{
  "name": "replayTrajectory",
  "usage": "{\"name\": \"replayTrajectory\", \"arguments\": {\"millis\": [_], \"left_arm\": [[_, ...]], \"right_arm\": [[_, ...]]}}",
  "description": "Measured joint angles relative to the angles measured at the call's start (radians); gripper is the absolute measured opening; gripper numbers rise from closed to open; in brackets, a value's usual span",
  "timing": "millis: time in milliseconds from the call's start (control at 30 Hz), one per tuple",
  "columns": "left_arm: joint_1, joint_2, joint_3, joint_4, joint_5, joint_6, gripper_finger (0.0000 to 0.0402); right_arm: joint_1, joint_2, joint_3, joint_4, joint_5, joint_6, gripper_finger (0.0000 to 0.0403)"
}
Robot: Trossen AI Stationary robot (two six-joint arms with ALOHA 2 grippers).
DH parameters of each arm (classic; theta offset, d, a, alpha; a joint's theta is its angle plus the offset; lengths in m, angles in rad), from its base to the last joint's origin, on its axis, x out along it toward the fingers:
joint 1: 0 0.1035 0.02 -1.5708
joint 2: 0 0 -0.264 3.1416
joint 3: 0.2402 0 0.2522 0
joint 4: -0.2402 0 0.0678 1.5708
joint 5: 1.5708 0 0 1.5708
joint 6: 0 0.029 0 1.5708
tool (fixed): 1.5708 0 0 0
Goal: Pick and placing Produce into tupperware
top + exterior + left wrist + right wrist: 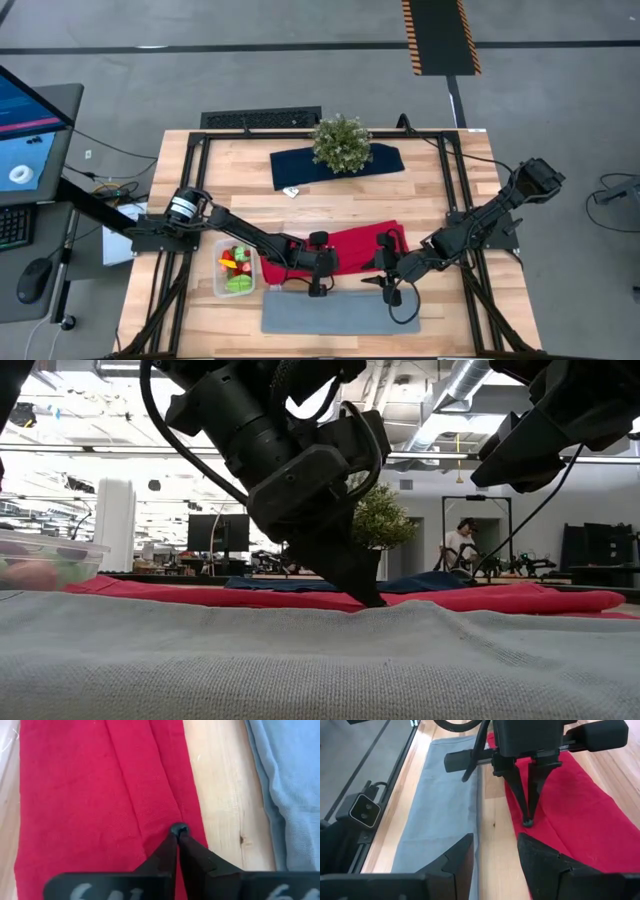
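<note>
Produce point(237, 266) held in tupperware point(222, 290), left of left gripper point(178, 831) closed on red cloth point(100, 795), right gripper point(495, 851) open, wooden table point(230, 180), workshop behind.

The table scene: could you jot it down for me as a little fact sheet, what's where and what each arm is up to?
Left end effector: fingertips pinched shut on the red cloth, low at its edge
Right end effector: open, hovering over the bare wood strip between the red cloth and the grey mat
Tupperware: at the table's left, already holding colourful produce
Potted plant: on a navy cloth at the far side
</note>
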Motion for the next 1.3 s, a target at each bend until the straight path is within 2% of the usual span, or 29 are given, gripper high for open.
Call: {"name": "replayTrajectory", "arguments": {"millis": [400, 767, 867, 1033, 1167, 1300], "left_arm": [[-0.005, 0.0, 0.004, -0.013, -0.01, 0.034, 0.0], [-0.044, -0.003, 0.087, -0.108, -0.067, 0.079, 0.0], [-0.044, -0.005, 0.095, -0.124, -0.062, 0.075, 0.0], [-0.026, -0.005, 0.095, -0.149, -0.114, 0.022, 0.0003], [-0.018, -0.004, 0.095, -0.135, -0.092, 0.021, 0.0035], [-0.021, -0.003, 0.095, -0.12, -0.069, 0.02, 0.0097]], "right_arm": [[0.0, 0.0, 0.0, 0.0, 0.0, -0.001, 0.0176], [0.0, 0.0, 0.0, 0.0, 0.0, -0.001, 0.0176], [0.0, 0.0, 0.0, 0.0, 0.0, 0.002, 0.0176], [0.0, 0.0, 0.0, 0.0, 0.0, 0.006, 0.0176], [0.0, 0.0, 0.0, 0.001, 0.0, 0.006, 0.0176], [0.0, 0.0, 0.0, 0.001, 0.0, 0.006, 0.0176]]}}
